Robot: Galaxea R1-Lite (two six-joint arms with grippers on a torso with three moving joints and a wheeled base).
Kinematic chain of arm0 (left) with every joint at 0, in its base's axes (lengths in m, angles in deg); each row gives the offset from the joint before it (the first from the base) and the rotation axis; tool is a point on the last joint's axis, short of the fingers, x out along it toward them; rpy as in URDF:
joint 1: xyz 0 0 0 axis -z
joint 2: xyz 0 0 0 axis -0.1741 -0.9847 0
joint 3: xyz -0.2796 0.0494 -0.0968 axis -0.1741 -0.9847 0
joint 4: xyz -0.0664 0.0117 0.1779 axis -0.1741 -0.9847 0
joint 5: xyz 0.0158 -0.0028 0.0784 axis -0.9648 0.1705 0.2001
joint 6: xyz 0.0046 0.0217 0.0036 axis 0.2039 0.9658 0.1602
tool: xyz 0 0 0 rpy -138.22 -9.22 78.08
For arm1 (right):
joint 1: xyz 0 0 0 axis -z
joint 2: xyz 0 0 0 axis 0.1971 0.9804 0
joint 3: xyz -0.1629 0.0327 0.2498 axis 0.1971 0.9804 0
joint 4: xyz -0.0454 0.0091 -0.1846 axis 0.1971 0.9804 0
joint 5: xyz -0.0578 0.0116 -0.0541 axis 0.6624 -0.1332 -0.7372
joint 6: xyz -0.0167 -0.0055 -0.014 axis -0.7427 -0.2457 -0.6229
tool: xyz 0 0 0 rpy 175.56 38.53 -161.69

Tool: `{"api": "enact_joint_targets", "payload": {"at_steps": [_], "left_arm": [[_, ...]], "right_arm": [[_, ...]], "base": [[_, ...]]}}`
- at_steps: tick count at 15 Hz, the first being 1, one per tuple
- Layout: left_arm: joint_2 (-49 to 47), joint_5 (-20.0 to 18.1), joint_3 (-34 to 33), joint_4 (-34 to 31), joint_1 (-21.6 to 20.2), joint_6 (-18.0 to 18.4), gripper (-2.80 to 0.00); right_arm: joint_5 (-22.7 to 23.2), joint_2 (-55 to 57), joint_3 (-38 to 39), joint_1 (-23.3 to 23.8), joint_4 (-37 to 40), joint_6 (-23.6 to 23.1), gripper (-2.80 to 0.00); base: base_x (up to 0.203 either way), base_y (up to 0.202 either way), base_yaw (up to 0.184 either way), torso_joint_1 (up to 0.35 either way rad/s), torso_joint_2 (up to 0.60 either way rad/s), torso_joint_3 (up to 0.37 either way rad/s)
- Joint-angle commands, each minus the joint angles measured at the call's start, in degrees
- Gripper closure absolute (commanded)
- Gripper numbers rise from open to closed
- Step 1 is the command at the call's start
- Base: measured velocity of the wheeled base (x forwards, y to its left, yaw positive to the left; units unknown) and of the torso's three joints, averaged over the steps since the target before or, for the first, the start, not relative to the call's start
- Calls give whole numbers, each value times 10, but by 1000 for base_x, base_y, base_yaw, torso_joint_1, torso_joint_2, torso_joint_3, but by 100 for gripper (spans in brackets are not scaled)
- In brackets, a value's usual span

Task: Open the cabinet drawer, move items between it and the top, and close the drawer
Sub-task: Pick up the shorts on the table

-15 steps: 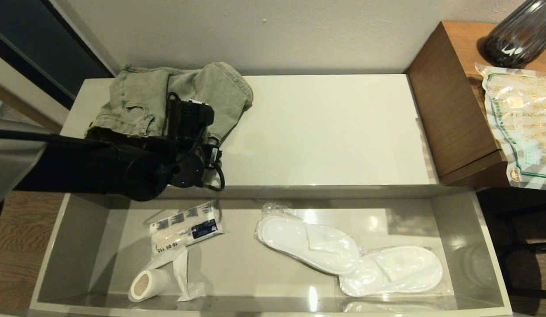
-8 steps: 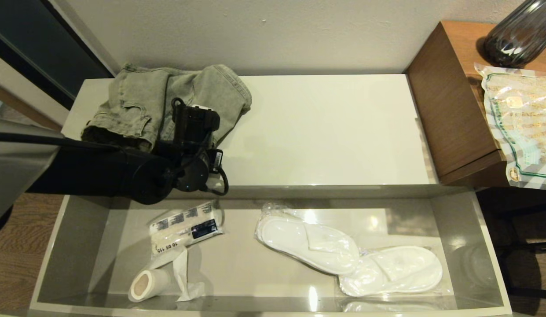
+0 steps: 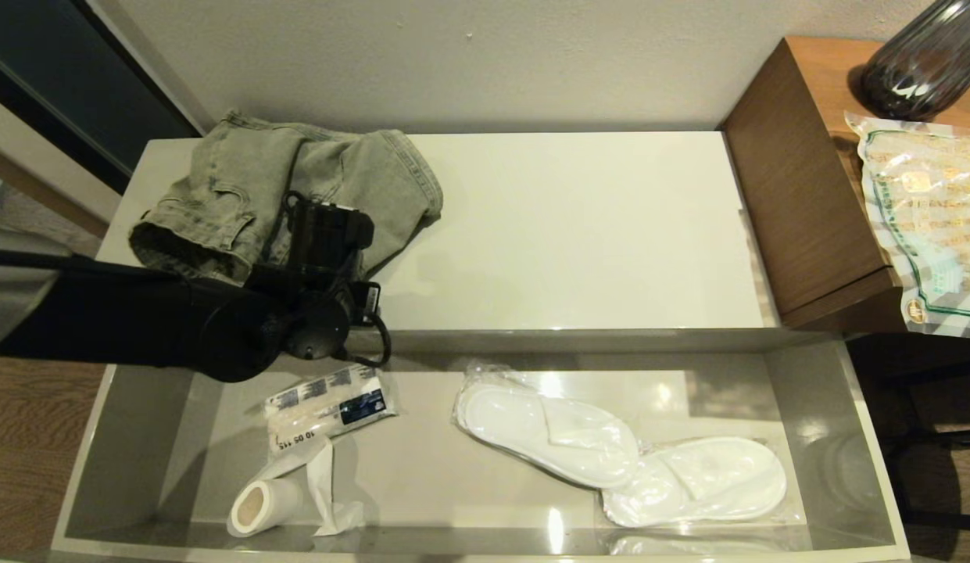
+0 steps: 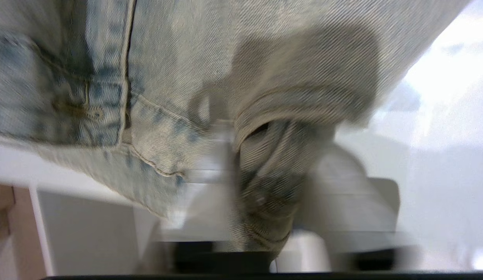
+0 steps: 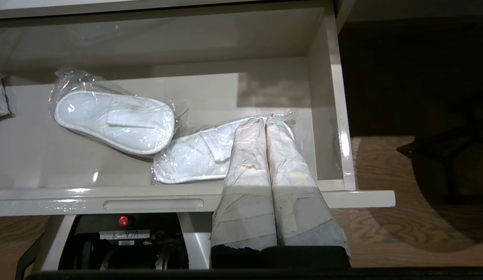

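Left pincer sits at the left end of the top, jaws narrowed onto a fold of the denim garment; the left wrist view shows a bunched ridge of cloth caught between the fingers. Judged: grip made, lift not yet begun.

Key relation: the garment lies under and beyond the pincer, toward the wall and the left rear corner of the top. Its long axis runs roughly along the top's length. The open cabinet drawer lies on the near side of the pincer, below the top's front edge, so the coming carry goes toward the robot and down. The left arm is the nearer one by far.

Right pincer hangs parked over the drawer's right front corner, fingers pressed together, holding nothing.

Count:
- denim garment: one, on the top.
- wrapped slippers: two, touching, in the right half of the drawer.
- printed packet: one, left half of the drawer.
- white roll: one, partly unwound, near the left front corner.
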Motion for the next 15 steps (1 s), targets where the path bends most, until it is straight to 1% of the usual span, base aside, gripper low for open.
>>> {"api": "enact_joint_targets", "payload": {"at_steps": [1,3,7,11,12,13,15], "left_arm": [[91,2,-25,2,5,-2,0],[129,0,-42,-10,10,-1,0],[234,-1,-56,-84,10,1,0],[236,-2,-58,-89,10,1,0],[250,-5,-73,-98,10,1,0],[283,-9,-92,-109,9,2,0],[397,-24,-128,-125,9,9,0]], "right_arm": [[0,1,1,0,0,0,0],[0,1,1,0,0,0,0],[0,1,1,0,0,0,0],[0,1,1,0,0,-1,0],[0,1,1,0,0,0,0],[0,1,1,0,0,0,0],[0,1,1,0,0,0,0]], "base": [[0,0,0,0,0,0],[0,0,0,0,0,0],[0,0,0,0,0,0],[0,0,0,0,0,0],[0,0,0,0,0,0],[0,0,0,0,0,0],[0,0,0,0,0,0]]}}
